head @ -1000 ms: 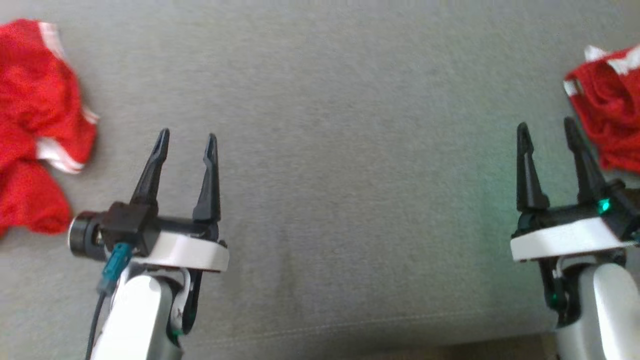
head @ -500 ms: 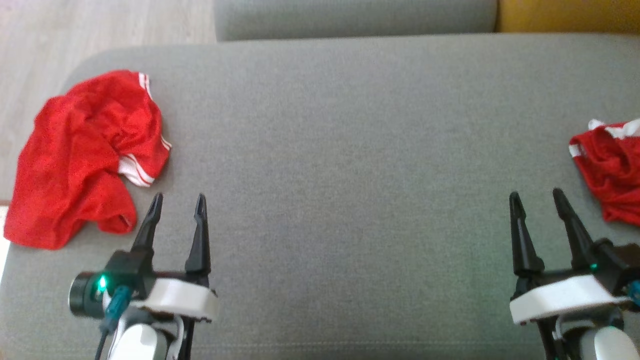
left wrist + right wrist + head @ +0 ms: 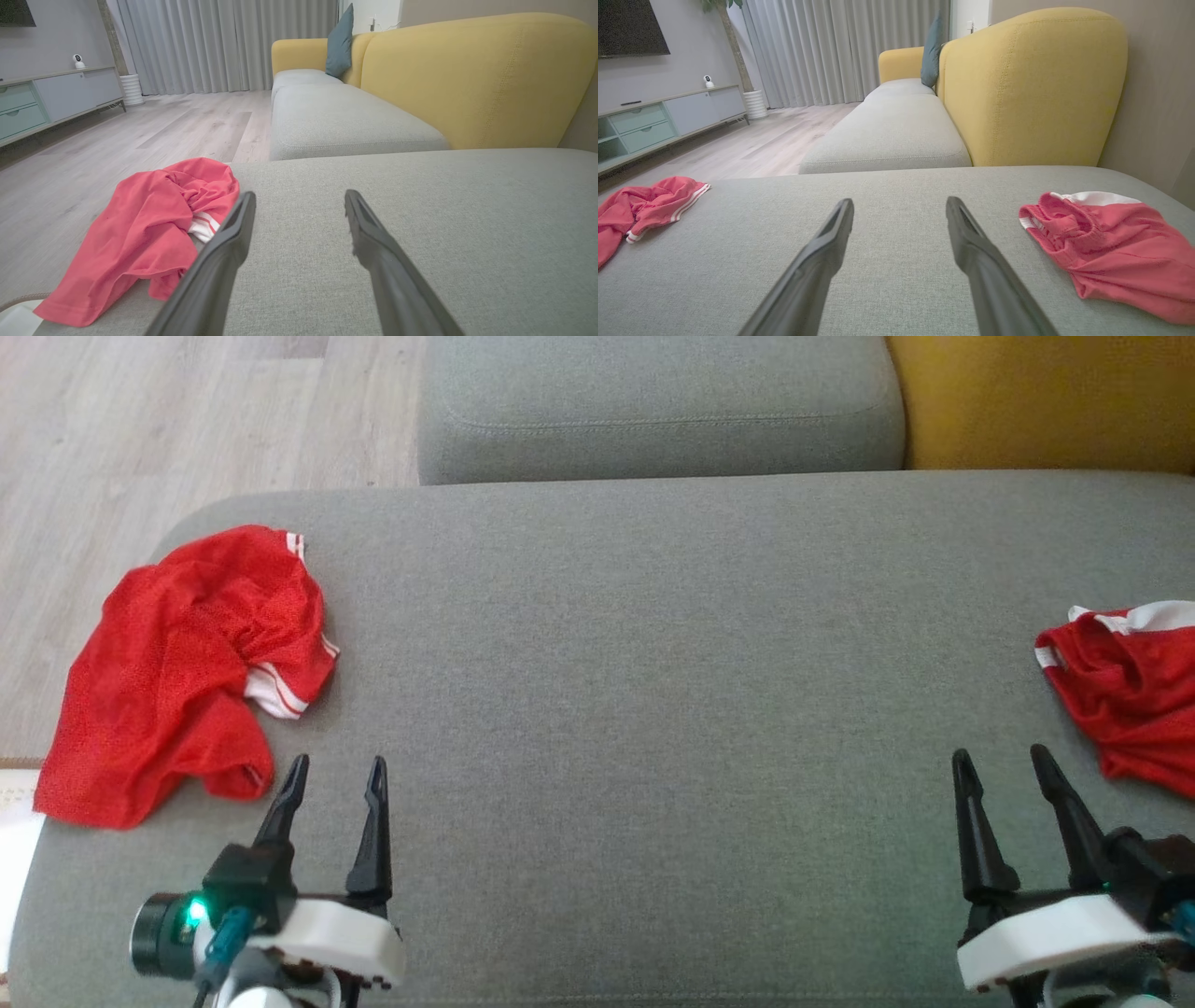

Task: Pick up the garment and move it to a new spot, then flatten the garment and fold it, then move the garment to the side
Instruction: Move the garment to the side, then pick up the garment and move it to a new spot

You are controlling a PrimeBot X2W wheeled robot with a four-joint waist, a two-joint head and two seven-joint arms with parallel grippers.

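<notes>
Two crumpled red garments with white stripes lie on a grey cushion [image 3: 635, 663]. One garment [image 3: 177, 672] is bunched at the cushion's left end, also in the left wrist view [image 3: 149, 233] and the right wrist view [image 3: 644, 205]. The other garment [image 3: 1130, 695] lies at the right edge, and appears in the right wrist view [image 3: 1115, 247]. My left gripper [image 3: 336, 773] hovers open just right of the left garment's near corner, holding nothing. My right gripper [image 3: 999, 763] hovers open a little left of the right garment, holding nothing.
Behind the cushion is another grey seat [image 3: 653, 411] with a yellow backrest [image 3: 1036, 401]. Wooden floor [image 3: 140, 457] lies off the cushion's left end, which the left garment overhangs. A cabinet [image 3: 658, 121] and curtains [image 3: 840, 51] stand far across the room.
The head camera has tilted upward, so the far seat, yellow backrest and floor came into view. Both grippers stay open and the garments lie as before.
</notes>
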